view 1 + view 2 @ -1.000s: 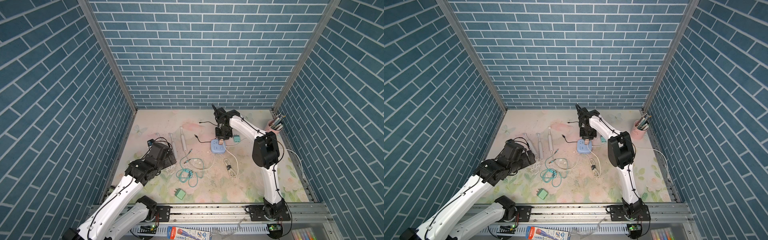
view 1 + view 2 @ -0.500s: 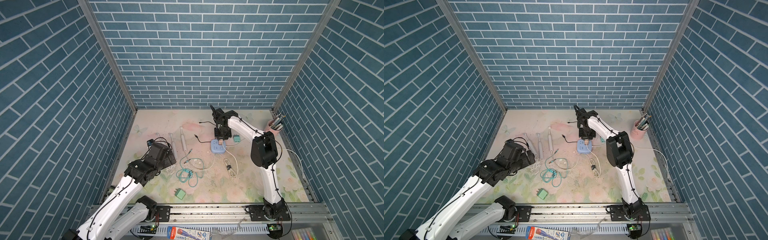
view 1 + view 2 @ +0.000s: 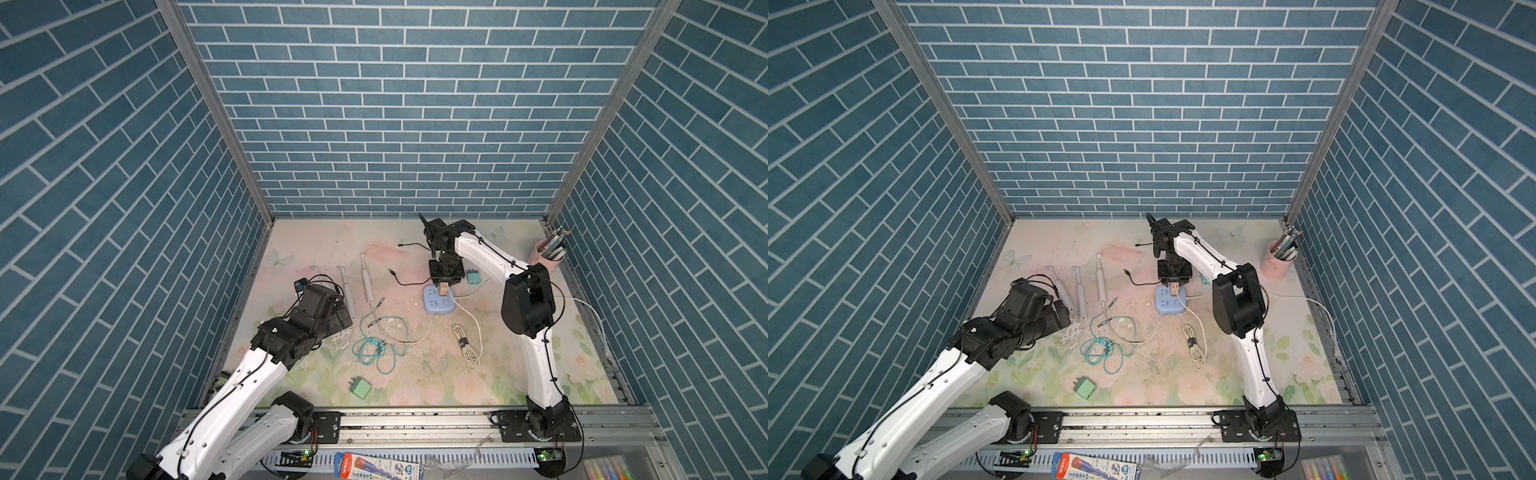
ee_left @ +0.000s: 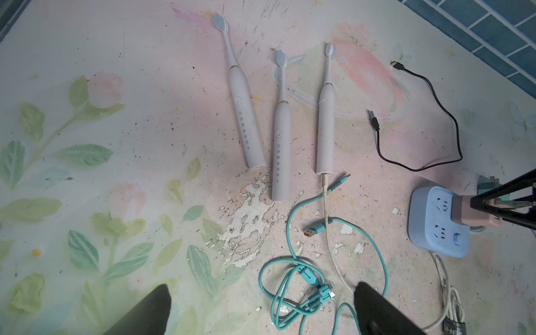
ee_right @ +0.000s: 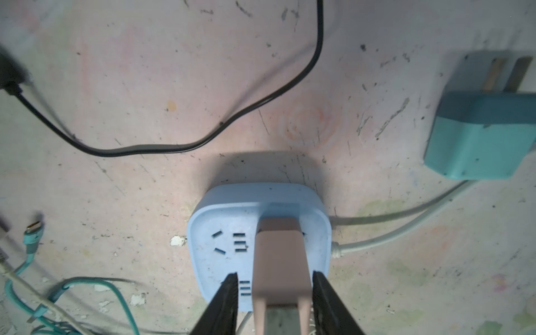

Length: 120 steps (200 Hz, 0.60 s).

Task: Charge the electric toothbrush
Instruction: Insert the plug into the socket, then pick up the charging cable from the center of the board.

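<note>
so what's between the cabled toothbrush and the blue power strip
A loose black usb cable and a teal cable's plug end, shown in the left wrist view.

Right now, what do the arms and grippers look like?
Both arms match: left arm and right arm have white tubular links, black joint housings and thin black cables running along them. The left gripper and right gripper carry plain black fingers tapering to points. No markings visible.

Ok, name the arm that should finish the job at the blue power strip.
Right, most likely. The right claw straddles the pink adapter standing in the blue power strip, jaws just clear. The left claw hangs open over the teal cable, well short of the strip.
</note>
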{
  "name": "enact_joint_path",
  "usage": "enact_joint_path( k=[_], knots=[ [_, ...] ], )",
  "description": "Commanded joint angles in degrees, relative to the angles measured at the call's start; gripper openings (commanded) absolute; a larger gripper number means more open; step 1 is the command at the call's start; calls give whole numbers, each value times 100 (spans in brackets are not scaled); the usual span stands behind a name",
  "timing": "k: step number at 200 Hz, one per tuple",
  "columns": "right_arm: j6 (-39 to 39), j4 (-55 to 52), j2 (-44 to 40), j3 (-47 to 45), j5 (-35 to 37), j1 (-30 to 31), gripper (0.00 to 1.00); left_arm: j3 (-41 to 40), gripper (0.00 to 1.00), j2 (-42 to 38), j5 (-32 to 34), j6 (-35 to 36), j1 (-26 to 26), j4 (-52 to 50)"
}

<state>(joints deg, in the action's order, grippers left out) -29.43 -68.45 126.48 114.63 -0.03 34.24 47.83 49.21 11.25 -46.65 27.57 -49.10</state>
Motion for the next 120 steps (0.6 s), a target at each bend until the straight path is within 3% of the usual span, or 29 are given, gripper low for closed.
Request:
enact_joint_path(
  k=[1, 57, 88, 120],
  knots=[
    [271, -30, -585, 66, -59, 7, 50, 48, 100, 39, 5, 41, -93, -105],
    [1294, 719, -1520, 45, 184, 108, 51, 320, 100, 256, -336, 219, -499, -179],
    [1824, 1330, -1708, -24, -239, 376, 50, 363, 100, 436, -1103, 503, -1442, -167],
    [2196, 1663, -1194, 198, -463, 751, 47, 263, 100, 760, -2217, 662, -2405, -2]
  ],
)
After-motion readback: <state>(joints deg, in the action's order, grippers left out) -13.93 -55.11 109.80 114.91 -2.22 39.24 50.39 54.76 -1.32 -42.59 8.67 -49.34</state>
